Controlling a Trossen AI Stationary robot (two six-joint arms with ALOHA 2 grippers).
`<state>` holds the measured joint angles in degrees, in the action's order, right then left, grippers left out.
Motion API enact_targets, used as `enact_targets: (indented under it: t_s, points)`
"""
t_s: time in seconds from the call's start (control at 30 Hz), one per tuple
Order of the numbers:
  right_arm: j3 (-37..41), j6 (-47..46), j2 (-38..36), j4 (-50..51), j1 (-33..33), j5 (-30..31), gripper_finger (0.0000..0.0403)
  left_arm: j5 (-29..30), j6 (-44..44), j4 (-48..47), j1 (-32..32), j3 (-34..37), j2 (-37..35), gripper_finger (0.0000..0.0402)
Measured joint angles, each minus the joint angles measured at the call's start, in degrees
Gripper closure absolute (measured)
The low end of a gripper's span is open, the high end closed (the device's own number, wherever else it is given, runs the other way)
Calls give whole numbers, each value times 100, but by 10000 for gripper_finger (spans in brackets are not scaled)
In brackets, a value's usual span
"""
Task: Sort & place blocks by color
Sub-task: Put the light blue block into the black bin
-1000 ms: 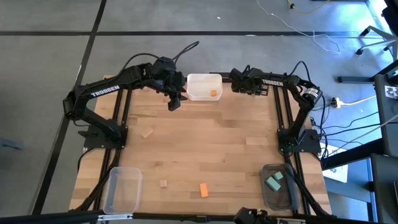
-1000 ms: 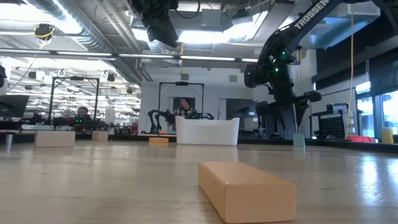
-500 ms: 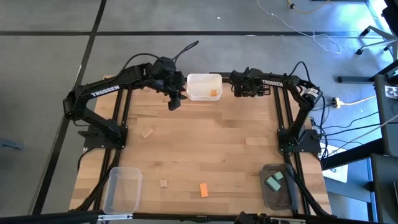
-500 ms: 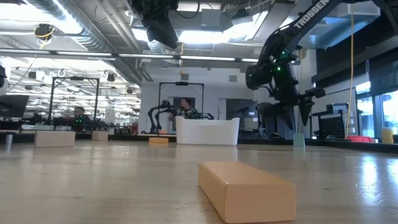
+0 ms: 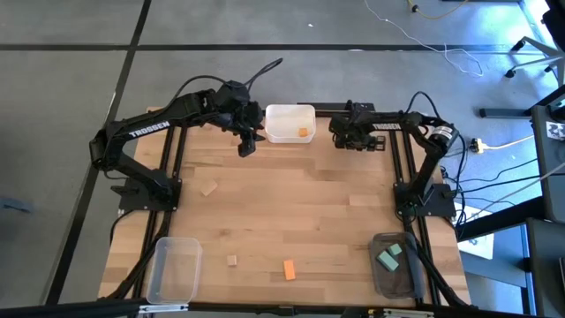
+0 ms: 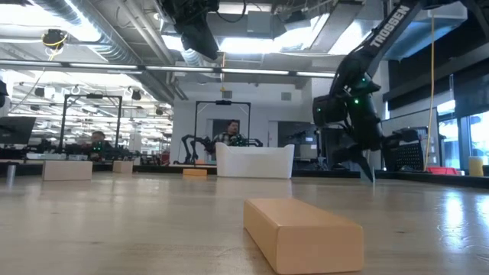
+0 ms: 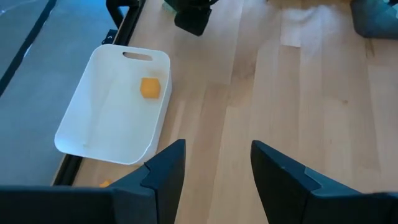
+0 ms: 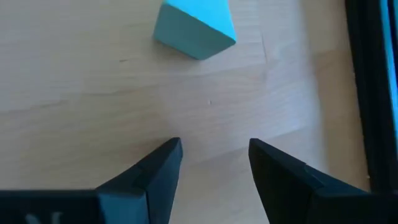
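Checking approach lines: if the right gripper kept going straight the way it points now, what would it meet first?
Probably the teal block on the bare wood just ahead of the open right gripper. It sits slightly off the fingers' centreline, so depth permitting, they might meet the table first.

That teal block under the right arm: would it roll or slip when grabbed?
The teal block looks flat-faced and sharp-edged, so it probably won't roll. It looks rigid, probably light. The right gripper has open fingers wide enough to straddle it.

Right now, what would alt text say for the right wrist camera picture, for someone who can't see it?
The right pincer hangs open over bare wooden table, its two dark fingers apart and empty. Just beyond them lies one teal-green block. A dark frame edge runs along one side.
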<state>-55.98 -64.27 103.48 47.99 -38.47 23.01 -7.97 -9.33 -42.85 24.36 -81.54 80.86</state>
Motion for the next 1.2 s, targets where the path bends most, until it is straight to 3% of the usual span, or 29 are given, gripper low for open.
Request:
enact_targets:
  t_s: [0.17,0.53,1.2]
  points:
    - [-185,-39,22,-194,10,324,206,-11,-23,0,0,0,0,227]
    - [-191,-1259,13,-318,188,1628,206,-20,67,0,0,0,0,227]
    - [587,-1268,15,-1882,198,1780,206,-25,75,0,0,0,0,227]
